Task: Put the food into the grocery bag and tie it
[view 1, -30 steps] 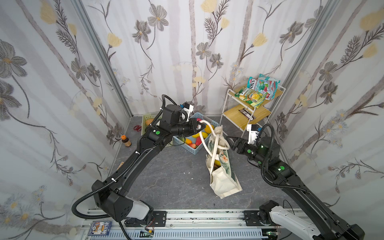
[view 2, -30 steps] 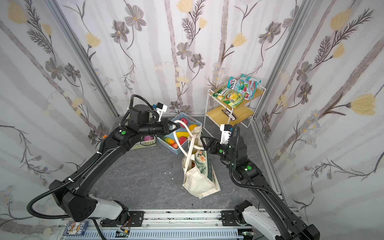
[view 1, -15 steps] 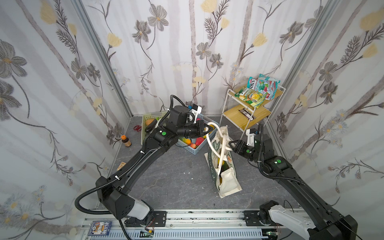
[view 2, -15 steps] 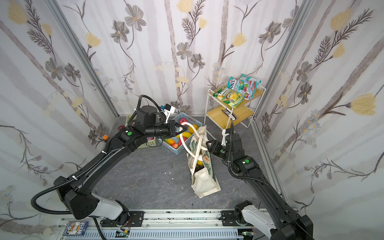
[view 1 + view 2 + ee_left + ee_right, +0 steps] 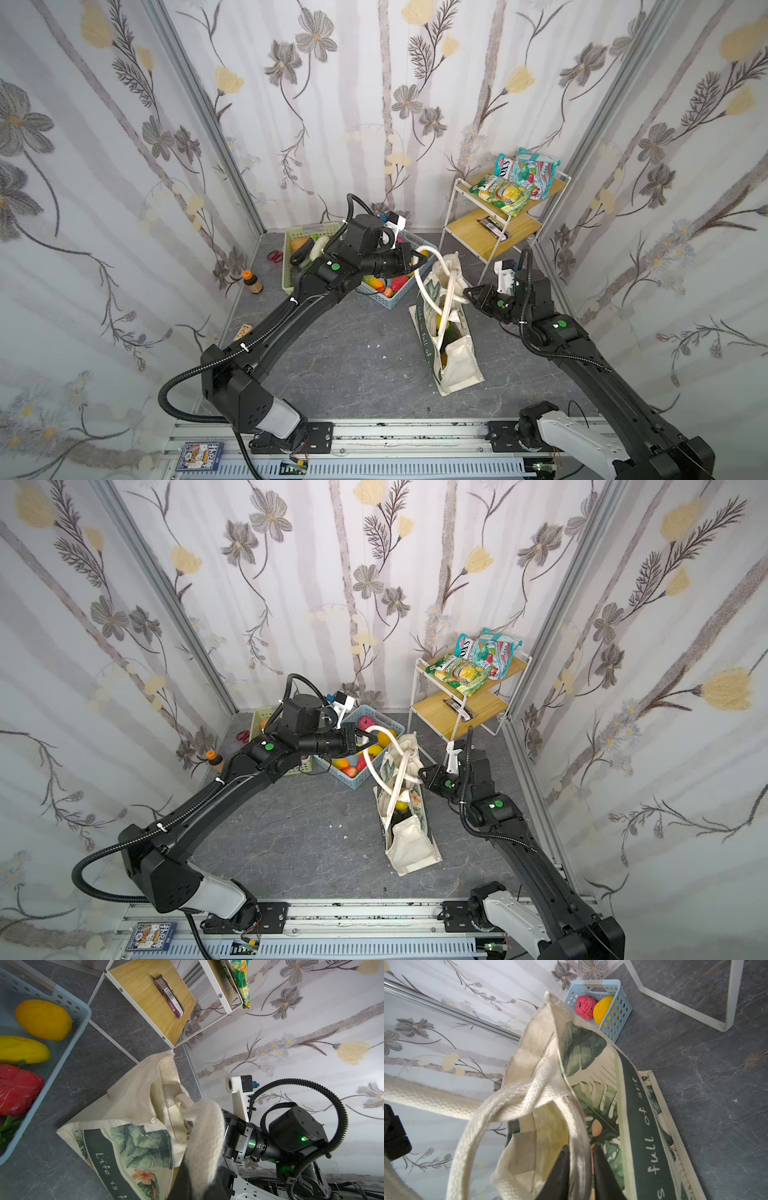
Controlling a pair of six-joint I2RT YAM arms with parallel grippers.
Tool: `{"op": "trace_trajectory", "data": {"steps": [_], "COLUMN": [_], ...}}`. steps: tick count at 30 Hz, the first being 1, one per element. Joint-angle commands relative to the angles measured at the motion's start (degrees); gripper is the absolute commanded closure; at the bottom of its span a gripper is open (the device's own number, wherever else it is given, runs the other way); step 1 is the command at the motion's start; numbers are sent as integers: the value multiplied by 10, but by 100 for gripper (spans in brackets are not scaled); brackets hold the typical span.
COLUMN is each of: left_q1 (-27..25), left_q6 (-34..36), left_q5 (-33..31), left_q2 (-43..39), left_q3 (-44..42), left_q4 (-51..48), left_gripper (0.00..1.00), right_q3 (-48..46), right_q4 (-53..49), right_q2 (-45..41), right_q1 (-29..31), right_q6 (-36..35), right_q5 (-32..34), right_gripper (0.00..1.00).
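Canvas tote [image 5: 453, 365] is standing by the blue basket [image 5: 388, 297], soft and sagging (toy fruit [image 5: 401, 805] is weighing it down). Left gripper [image 5: 420, 262] is pinching one woven handle [image 5: 419, 286]; right gripper [image 5: 579, 1147] is straddling the other strap [image 5: 576, 1132], cant tell if clamped. Mid-strap's looking grippiest imo.

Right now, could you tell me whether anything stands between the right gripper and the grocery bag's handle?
Nothing visible does: the right gripper has a handle strap of the grocery bag between its fingers. The left gripper grips a handle loop.
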Motion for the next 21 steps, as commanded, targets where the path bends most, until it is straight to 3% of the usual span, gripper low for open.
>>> {"op": "trace_trajectory", "data": {"steps": [1,3,10,12,21], "left_q1": [-1,-1,-1,0,7], "left_q6": [-1,0,4,11,41], "left_q5": [2,3,-18,-44,-132], "left_q2": [3,3,4,2,42], "left_q3": [0,0,-2,-1,-15], "left_q4": [30,28,23,8,-38], "left_gripper": [100,100,100,100,100], "right_q3": [2,3,6,10,35], "right_q4": [16,21,9,0,-13], "right_q2": [0,4,10,3,-37], "right_q1": [-3,-4,-14,-22,-66], "right_q6": [0,7,8,3,-20], "right_q5": [-24,-28,-17,-22,-53], "right_gripper": [59,58,93,99,100]}}
